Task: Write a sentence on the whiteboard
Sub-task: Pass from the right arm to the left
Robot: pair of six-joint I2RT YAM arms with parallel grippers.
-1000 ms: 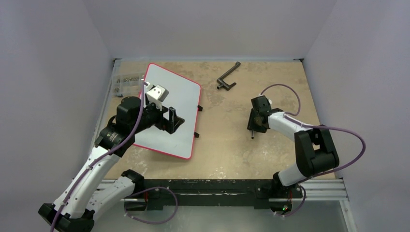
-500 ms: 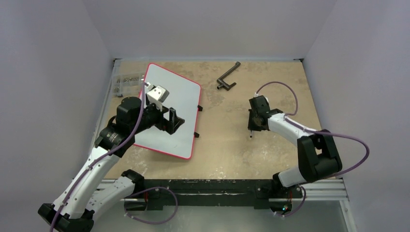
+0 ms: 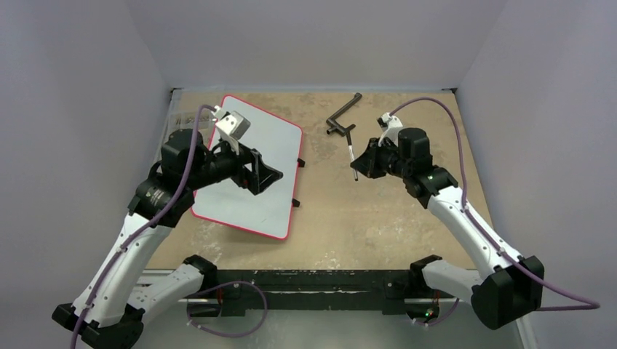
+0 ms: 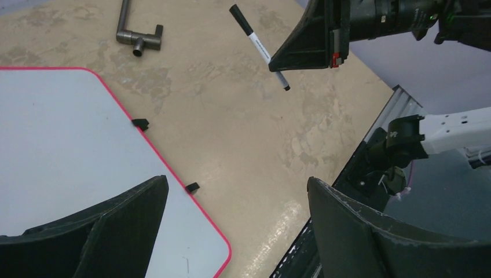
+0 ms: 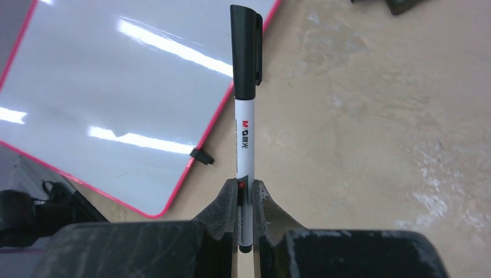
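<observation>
Pinching a capped black-and-white marker point(image 5: 244, 133), your right jaws hold it above the table point(image 3: 349, 218), right of the whiteboard point(image 3: 251, 200), which lies flat at left under your spread left jaws.

Grips a marker point(image 3: 352, 161) in the closed right tool point(image 3: 363, 163) near a dark metal crank point(image 3: 342, 121) on the table point(image 3: 342, 218), with the left tool point(image 3: 263, 177) spread wide over the red-rimmed whiteboard point(image 3: 280, 142).
</observation>
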